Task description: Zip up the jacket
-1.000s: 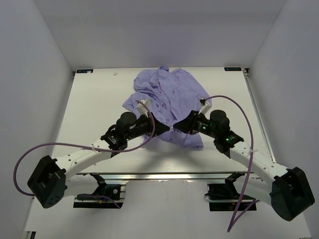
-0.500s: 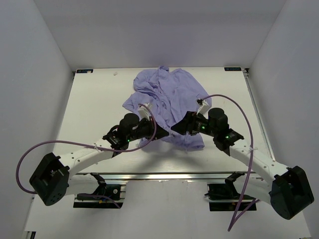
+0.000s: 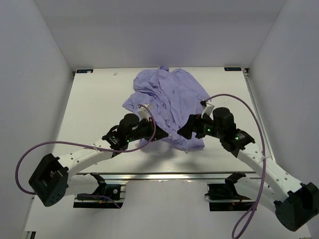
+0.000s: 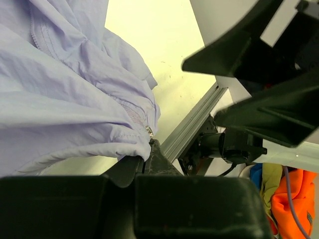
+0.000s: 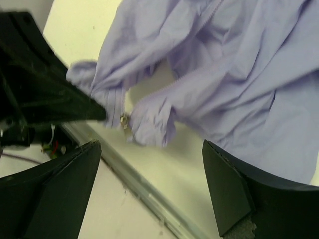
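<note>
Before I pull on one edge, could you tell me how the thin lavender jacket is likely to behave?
The thin, wrinkled lavender fabric jacket should be floppy: it lies bunched in soft folds on the white table. It looks light, so a pull at one edge would probably stretch and drag that part, not shift it whole.

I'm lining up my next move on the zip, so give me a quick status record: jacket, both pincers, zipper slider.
jacket: lavender, crumpled on the table, front looks unzipped at the near hem
left pincer: shut on the jacket's near hem
right pincer: open, nothing between its jaws, facing the hem
zipper slider: small metal piece at the hem edge, just by the left pincer's tip, not gripped by the right pincer
</note>
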You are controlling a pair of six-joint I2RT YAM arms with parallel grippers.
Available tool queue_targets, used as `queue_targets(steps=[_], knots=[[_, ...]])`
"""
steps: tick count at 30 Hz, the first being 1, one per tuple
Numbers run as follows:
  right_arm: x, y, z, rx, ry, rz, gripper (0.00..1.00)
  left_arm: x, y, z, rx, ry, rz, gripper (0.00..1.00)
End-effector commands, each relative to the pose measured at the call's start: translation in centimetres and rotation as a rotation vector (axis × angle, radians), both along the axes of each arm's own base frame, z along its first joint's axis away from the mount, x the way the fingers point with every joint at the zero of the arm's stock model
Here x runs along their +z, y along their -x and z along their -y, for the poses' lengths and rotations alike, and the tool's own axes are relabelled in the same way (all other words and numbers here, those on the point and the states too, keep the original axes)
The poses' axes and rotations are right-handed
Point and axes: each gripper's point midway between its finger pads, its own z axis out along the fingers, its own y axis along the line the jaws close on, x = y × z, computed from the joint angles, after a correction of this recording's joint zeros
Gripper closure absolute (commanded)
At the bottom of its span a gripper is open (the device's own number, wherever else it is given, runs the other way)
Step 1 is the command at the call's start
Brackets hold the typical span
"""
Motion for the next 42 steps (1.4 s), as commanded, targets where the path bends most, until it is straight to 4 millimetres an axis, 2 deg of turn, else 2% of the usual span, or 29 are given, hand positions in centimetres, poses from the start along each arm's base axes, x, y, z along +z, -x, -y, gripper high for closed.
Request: queue_targets(steps=[1,3,5,6,8,9,11,14,16,18,21,25,28,36,42], knots=[[0.5,2.8,0.9,0.059,0.068,-0.014,0.13,0.5,0.4,-0.3,0.003,0.007,0.010,1.00],[-0.2,4.8,0.4,0.089,0.079,-0.060,0.15,0.2,0.5,-0.4,0.004,0.005,0.002,1.00],[-1.5,5.9,0.4,0.077,0.094,-0.081,0.18,0.0,0.6,-0.3,0.005,0.009,-0.009,1.00],[-1.8,7.1,-0.6,0.110,0.092,-0.076,0.18,-0.2,0.7,-0.3,0.003,0.013,-0.013,1.00],[-3.3,7.5,-0.9,0.062,0.108,-0.088,0.20,-0.2,0.8,-0.3,0.005,0.023,-0.022,1.00],[-3.1,8.3,-2.1,0.094,0.089,-0.062,0.21,-0.2,0.8,-0.3,0.003,0.030,-0.020,1.00],[-4.1,7.7,-2.6,0.025,0.098,-0.041,0.25,-0.5,0.9,-0.3,0.003,0.034,-0.029,1.00],[-3.2,6.7,-4.6,-0.024,0.017,0.020,0.31,-0.3,1.0,-0.3,0.006,0.044,-0.027,1.00],[-4.1,6.2,-5.1,-0.039,0.032,0.043,0.32,-0.3,1.1,-0.4,0.010,0.046,-0.028,1.00],[-3.1,5.7,-6.1,-0.051,-0.009,0.093,0.36,-0.1,1.1,-0.5,0.016,0.049,-0.023,1.00],[-3.3,4.8,-6.8,-0.088,-0.019,0.116,0.41,-0.2,1.2,-0.6,0.021,0.046,-0.025,1.00],[-5.1,4.4,-7.0,-0.112,0.023,0.096,0.45,-0.1,1.1,-0.8,0.032,0.044,-0.022,1.00],[-5.7,4.2,-7.0,-0.131,0.031,0.087,0.47,0.0,1.1,-0.8,0.034,0.045,-0.019,1.00],[-6.2,4.5,-8.0,-0.127,0.016,0.085,0.51,-0.1,1.0,-0.7,0.034,0.043,-0.021,1.00],[-7.1,4.6,-7.8,-0.190,0.033,0.068,0.53,-0.2,1.0,-0.8,0.037,0.045,-0.022,1.00]])
